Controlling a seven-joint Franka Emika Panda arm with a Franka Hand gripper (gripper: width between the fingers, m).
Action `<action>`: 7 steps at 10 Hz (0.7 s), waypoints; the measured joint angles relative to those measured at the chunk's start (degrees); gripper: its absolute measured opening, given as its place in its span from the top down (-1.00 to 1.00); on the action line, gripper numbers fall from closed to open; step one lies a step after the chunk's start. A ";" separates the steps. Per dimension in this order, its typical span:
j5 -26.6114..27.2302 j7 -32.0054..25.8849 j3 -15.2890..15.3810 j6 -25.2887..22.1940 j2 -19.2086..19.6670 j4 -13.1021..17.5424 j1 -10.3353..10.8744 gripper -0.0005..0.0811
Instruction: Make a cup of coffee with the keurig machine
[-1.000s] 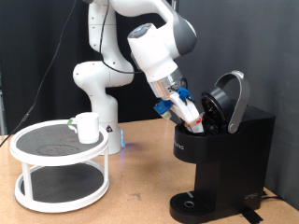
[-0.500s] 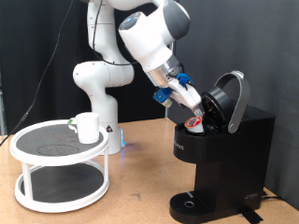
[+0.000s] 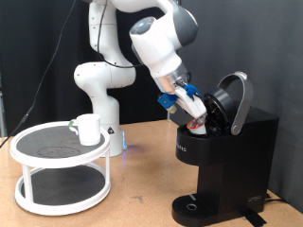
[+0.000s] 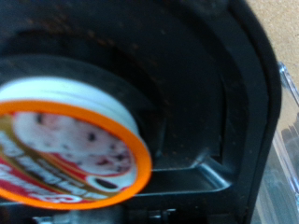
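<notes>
The keurig machine [image 3: 225, 151] is standing at the exterior view's right, lid [image 3: 235, 102] raised and tilting back. The gripper [image 3: 196, 117] is reaching into its open top, jaws open near a small pod [image 4: 70, 140] with an orange-red rim. The cup [image 3: 89, 129] is sitting upright on a round two-tier white stand [image 3: 61, 168], well apart at the left.

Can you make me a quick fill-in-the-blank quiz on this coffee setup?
1. The keurig machine's lid stands ____.
2. The cup sits on the round white stand's ____ tier.
3. The gripper is at the machine's open top, where a ____ with an orange rim shows.

Answers: open; top; pod
</notes>
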 joint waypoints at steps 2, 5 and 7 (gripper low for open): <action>1.42 -0.18 1.13 0.03 0.90 -0.08 0.37 -0.81; 4.63 -3.06 1.84 2.51 0.42 -1.09 0.53 -0.81; 5.14 -5.57 1.02 2.43 -1.64 -2.39 -0.08 -0.81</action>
